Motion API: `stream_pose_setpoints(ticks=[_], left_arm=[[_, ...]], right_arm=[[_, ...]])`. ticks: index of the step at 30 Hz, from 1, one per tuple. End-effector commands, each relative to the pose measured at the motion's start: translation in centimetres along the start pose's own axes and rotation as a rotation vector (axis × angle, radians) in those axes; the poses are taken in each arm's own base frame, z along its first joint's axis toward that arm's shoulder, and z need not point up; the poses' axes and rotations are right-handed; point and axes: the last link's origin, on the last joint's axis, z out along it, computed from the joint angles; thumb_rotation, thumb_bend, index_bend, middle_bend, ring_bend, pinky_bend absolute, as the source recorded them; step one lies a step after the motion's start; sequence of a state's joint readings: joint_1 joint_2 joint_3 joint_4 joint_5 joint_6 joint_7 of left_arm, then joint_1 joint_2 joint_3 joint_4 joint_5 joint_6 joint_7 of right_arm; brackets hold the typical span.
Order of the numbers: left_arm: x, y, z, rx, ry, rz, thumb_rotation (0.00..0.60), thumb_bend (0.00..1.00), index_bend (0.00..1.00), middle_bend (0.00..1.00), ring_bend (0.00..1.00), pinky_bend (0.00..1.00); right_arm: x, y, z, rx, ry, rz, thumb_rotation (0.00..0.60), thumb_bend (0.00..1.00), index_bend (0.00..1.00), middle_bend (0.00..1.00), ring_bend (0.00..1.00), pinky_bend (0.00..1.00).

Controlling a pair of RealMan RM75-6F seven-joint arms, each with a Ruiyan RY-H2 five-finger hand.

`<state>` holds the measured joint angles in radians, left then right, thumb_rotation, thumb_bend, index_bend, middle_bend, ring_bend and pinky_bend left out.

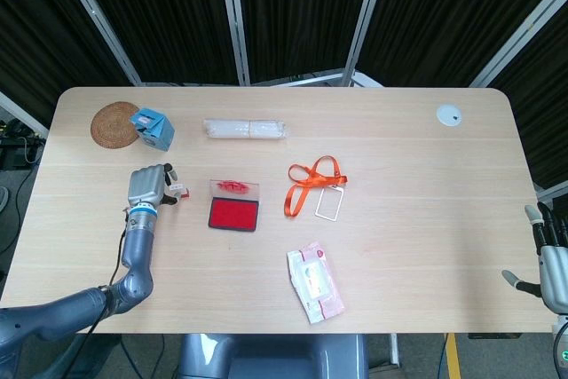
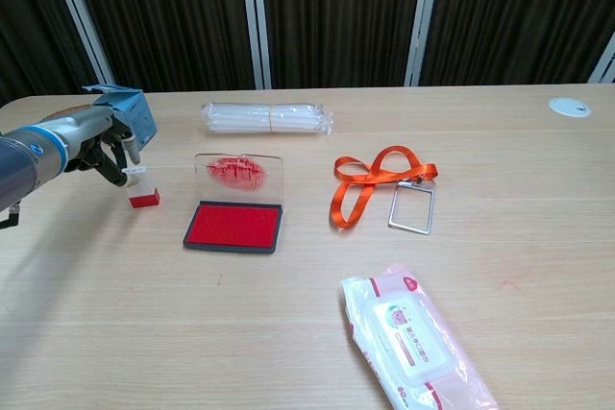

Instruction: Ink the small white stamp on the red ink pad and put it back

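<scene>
small white stamp (image 1: 179,190) stands on the table (image 1: 399,175) just left of the red ink pad (image 1: 233,214) in the head view, left robot hand (image 1: 148,186) reaching for its top; right robot hand (image 1: 550,259) spread open, holding nothing. chest view: stamp (image 2: 141,186) upright under the left fingers (image 2: 123,156).

On the far left of the wooden table (image 1: 426,219) lies a round woven coaster (image 1: 112,123), and a small blue box (image 1: 152,127) sits touching its right edge; further right, near the back, lies a long bundle in clear plastic wrap (image 1: 244,129). Near the middle lies an orange lanyard (image 1: 311,181) looped on itself, joined to a clear badge holder (image 1: 329,202); toward the front edge lies a pink pack of wet wipes (image 1: 314,283); a small white round disc (image 1: 448,114) sits in the far right corner.
</scene>
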<state>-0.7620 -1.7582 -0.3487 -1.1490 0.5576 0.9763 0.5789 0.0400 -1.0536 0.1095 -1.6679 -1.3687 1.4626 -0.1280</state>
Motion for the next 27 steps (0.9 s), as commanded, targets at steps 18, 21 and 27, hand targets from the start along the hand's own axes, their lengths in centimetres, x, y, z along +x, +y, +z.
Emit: stream_pose_setpoints(ticks=[18,21,27], left_arm=[[-0.31,0.63,0.45,0.016,0.005,0.048,0.600,0.24,0.50,0.50,0.82,0.85],[-0.36,0.69,0.53,0.014,0.001,0.055,0.600,0.24,0.52,0.50,0.82,0.85],[-0.41,0.62,0.67,0.013,-0.005,0.056,0.600,0.27,0.56,0.52,0.82,0.85]], right_arm=[[-0.13,0.33,0.23,-0.016,-0.006,0.001,0.600,0.00,0.00,0.00,0.00,0.00],[-0.15,0.37,0.27,-0.018,-0.008,0.002,0.600,0.00,0.00,0.00,0.00,0.00],[-0.21,0.45,0.35,-0.022,-0.011,0.002,0.600,0.00,0.00,0.00,0.00,0.00]])
